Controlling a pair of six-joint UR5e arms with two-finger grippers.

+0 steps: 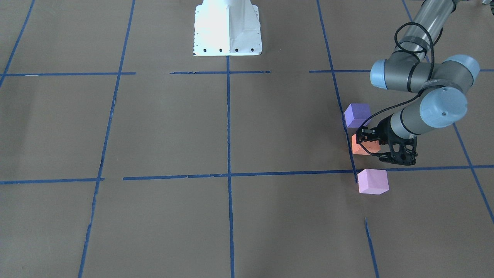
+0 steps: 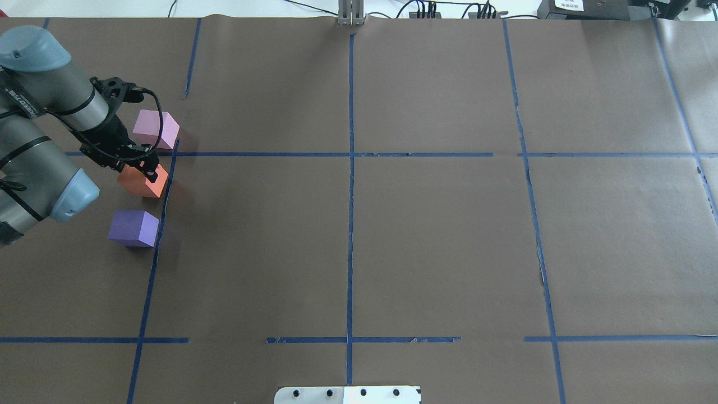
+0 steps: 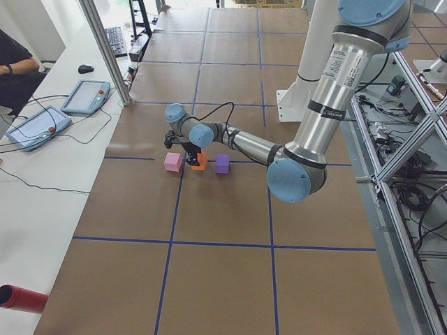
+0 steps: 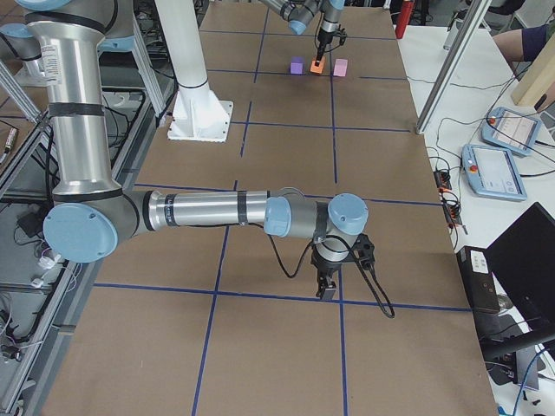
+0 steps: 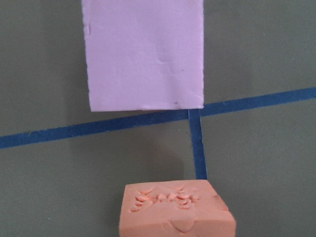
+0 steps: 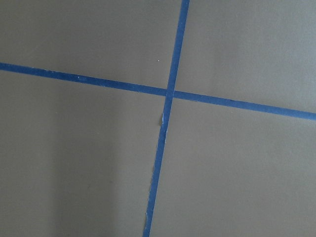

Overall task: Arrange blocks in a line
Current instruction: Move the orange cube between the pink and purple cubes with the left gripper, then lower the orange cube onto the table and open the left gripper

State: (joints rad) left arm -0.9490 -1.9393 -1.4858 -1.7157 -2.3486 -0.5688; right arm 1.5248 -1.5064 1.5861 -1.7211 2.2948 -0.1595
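Note:
The three blocks stand in a row along a blue tape line at the table's left. The pale pink block (image 2: 156, 128) is farthest, the orange block (image 2: 134, 183) is in the middle and the violet-blue block (image 2: 133, 228) is nearest. My left gripper (image 2: 147, 168) points down over the orange block (image 1: 359, 149), its fingers at two opposite sides; it looks shut on the block, which rests on the table. The left wrist view shows the orange block (image 5: 175, 210) and the pink block (image 5: 143, 54). My right gripper (image 4: 334, 286) shows only in the exterior right view, well above the paper.
Brown paper with a grid of blue tape lines (image 2: 350, 168) covers the table. The white robot base (image 1: 227, 29) stands at the robot's edge. The gaps between the blocks are about half a block wide. The right wrist view shows only a tape crossing (image 6: 169, 92).

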